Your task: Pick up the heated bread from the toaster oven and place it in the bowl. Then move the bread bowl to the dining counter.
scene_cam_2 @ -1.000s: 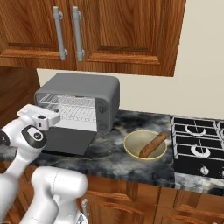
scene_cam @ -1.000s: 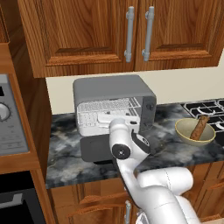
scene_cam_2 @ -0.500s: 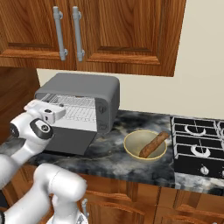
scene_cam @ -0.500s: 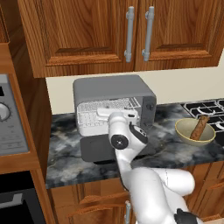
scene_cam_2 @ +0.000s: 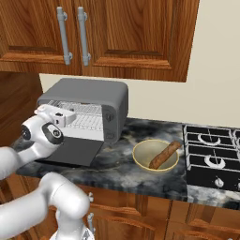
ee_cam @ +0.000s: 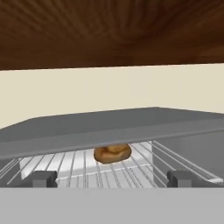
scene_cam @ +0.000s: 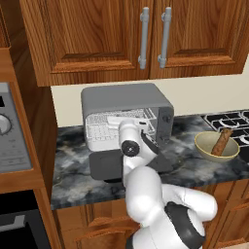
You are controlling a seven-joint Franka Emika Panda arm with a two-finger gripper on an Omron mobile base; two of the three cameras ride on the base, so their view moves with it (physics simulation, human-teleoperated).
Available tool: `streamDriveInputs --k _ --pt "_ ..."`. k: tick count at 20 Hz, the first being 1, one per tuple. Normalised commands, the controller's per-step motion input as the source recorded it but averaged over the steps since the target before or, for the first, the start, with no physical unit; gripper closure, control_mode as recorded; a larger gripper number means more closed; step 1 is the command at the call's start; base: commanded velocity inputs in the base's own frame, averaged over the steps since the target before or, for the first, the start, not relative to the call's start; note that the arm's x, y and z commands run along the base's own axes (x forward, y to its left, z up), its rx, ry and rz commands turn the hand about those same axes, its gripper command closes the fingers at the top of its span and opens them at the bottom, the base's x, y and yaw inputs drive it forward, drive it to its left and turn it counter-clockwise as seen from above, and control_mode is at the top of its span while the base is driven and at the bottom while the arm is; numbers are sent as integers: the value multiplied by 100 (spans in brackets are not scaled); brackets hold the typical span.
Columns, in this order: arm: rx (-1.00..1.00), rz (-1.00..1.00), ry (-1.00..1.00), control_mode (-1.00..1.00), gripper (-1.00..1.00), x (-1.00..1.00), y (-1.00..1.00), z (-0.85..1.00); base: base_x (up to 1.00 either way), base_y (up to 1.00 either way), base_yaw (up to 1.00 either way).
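We are seeing, in the hand view, bread lying on the toaster oven rack, our tool spread apart.

You had a grey toaster oven with a silver wire rack and a dark drop-down door. On the rack lay golden-brown bread. Your counter was black-and-grey marbled stone. The bowl was olive-yellow with a tan rim, a brown stick-shaped piece in it. The cabinets were reddish wood with silver handles.
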Motion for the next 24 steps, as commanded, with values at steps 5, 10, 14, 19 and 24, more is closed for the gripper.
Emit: streamDriveInputs --k 5,10,14,19,24 --pt "0 0 9 -100 -100 45 0 -16 0 0 0" --pt "0 0 13 -100 -100 40 0 -14 0 0 0" --pt "0 0 11 -100 -100 41 0 -9 0 0 0" --pt "0 0 10 -100 -100 36 0 -13 0 0 0" --pt "0 0 17 -100 -100 31 0 -14 0 0 0"
